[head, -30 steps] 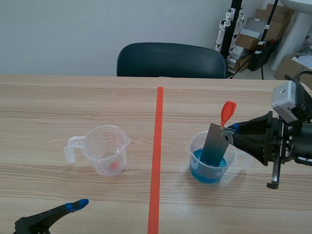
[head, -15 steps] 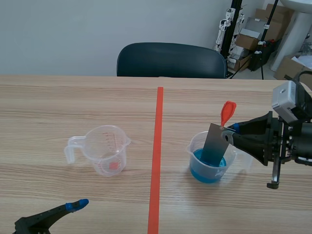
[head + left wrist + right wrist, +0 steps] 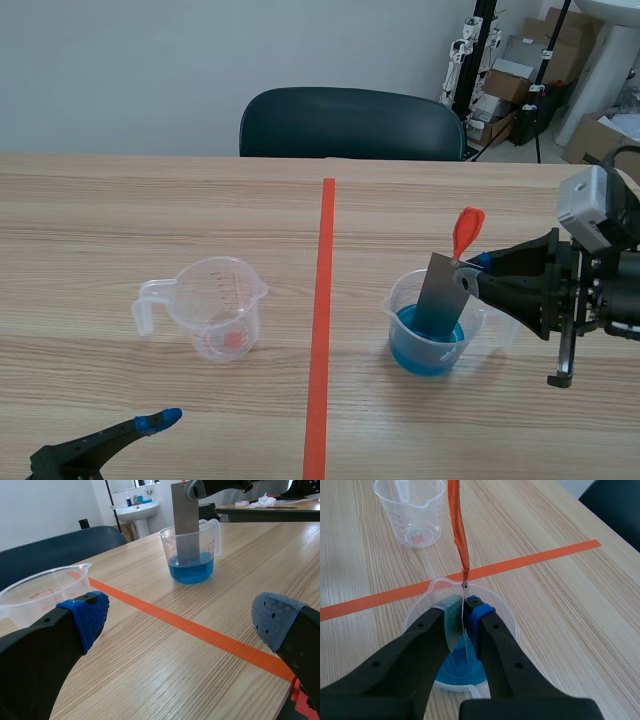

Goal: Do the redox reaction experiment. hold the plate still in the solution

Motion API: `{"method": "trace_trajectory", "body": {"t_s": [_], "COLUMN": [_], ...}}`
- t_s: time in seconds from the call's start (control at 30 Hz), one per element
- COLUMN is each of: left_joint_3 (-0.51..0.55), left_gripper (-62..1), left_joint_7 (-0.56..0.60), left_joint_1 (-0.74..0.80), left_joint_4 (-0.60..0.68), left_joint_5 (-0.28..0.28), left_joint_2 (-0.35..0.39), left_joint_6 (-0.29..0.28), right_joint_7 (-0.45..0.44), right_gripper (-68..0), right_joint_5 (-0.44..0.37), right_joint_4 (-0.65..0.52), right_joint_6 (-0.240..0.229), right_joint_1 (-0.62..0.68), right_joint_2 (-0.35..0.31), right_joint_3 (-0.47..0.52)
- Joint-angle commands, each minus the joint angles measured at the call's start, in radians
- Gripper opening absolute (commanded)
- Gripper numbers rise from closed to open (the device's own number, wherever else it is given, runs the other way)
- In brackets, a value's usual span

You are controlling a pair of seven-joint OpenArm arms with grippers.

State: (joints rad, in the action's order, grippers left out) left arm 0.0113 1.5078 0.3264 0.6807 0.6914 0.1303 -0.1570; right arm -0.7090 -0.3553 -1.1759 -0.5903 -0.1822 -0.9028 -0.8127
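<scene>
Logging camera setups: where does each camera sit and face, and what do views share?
Scene view: between the arms, facing across the wooden table; left arm low left, right arm right.
Left wrist view: on left arm, past its open fingers toward the grey metal plate in the clear beaker of blue liquid.
Right wrist view: on right arm, down past fingers shut on the plate.
Shared: all show beaker and plate.
</scene>
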Motion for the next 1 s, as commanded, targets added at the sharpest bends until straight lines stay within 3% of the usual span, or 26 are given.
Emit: {"method": "trace_trajectory", "body": {"t_s": [0.0, 0.6, 0.97], "left_joint_3": [-0.001, -0.001, -0.001], "left_gripper": [-0.7, -0.7, -0.7], "left_joint_7": [0.046, 0.046, 0.046], "left_joint_1": [0.003, 0.003, 0.003], "left_joint_4": [0.013, 0.013, 0.013], "left_joint_5": [-0.007, -0.007, -0.007], "left_joint_2": [0.001, 0.001, 0.001], "left_joint_6": [0.004, 0.004, 0.004], "right_joint_7": [-0.016, -0.016, -0.015], "right_gripper": [-67.1, -67.1, -67.1], "right_joint_5": [-0.015, -0.019, -0.072], "right_joint_4": [-0.003, -0.003, -0.003], "right_joint_6": [-0.005, -0.008, -0.013], "right_joint_1": [-0.012, -0.012, -0.012], "right_joint_2": [-0.003, -0.003, -0.006], "right_joint_3": [0.014, 0.014, 0.014]}}
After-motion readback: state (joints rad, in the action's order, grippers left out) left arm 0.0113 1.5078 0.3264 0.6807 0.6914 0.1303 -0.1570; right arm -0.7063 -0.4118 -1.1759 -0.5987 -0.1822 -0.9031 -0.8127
